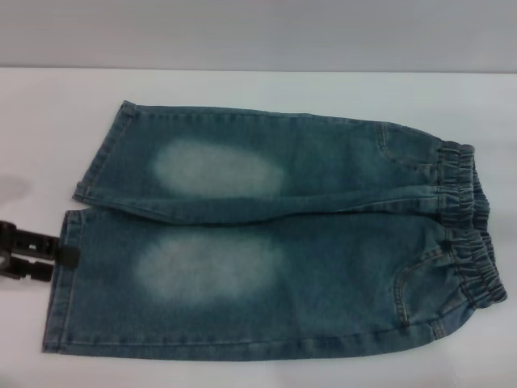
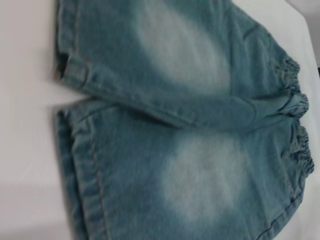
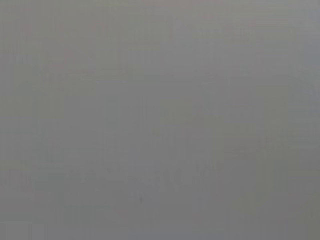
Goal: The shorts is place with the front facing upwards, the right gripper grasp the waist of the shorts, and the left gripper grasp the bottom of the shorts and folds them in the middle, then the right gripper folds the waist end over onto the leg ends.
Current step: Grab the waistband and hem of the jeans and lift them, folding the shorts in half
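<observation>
The shorts lie flat on the white table, front side up, with pale ovals on both thighs. Their ruffled elastic waist points right. The bottom of the shorts, two hemmed leg ends, points left. My left gripper comes in low from the left edge and reaches the hem of the near leg. The left wrist view looks down on the shorts, with the leg hems on one side and the waist on the other. My right gripper is out of view, and its wrist view shows only plain grey.
Bare white tabletop surrounds the shorts on the left and far sides. A grey wall rises behind the table's far edge. The near leg of the shorts lies close to the table's front edge.
</observation>
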`<state>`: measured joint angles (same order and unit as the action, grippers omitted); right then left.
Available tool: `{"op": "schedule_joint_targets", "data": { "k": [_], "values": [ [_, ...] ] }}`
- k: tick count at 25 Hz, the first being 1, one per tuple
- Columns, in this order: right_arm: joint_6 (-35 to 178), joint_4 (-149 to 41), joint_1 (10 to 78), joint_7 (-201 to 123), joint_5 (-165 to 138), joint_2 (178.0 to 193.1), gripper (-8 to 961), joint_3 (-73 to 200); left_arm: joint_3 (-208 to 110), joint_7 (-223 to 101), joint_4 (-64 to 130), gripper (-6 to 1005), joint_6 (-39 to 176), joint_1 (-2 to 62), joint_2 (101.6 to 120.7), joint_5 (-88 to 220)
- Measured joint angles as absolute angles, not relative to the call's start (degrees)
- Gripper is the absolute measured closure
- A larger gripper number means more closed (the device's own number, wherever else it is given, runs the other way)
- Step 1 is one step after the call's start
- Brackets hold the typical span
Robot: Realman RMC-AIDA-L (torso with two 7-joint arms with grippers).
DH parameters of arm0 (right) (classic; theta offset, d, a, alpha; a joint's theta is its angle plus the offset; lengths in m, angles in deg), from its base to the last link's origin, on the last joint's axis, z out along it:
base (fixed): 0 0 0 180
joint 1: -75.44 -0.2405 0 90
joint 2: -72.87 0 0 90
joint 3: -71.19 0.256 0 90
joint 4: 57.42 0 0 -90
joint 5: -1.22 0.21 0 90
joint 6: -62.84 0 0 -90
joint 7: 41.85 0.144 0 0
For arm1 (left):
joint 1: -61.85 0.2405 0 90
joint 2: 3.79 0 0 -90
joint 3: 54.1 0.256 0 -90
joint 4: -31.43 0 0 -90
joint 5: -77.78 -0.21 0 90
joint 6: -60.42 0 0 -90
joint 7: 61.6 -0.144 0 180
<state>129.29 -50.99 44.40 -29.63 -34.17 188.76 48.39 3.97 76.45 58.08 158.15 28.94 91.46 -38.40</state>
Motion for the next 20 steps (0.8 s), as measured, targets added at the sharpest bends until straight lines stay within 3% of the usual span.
{"op": "schedule_joint_targets", "data": {
  "k": [20],
  "values": [
    [129.34,-51.45,43.89,-29.55,-34.70,188.68,340,48.16,4.09,76.82,58.06,170,158.46,33.21,93.29,-41.70]
  ]
}}
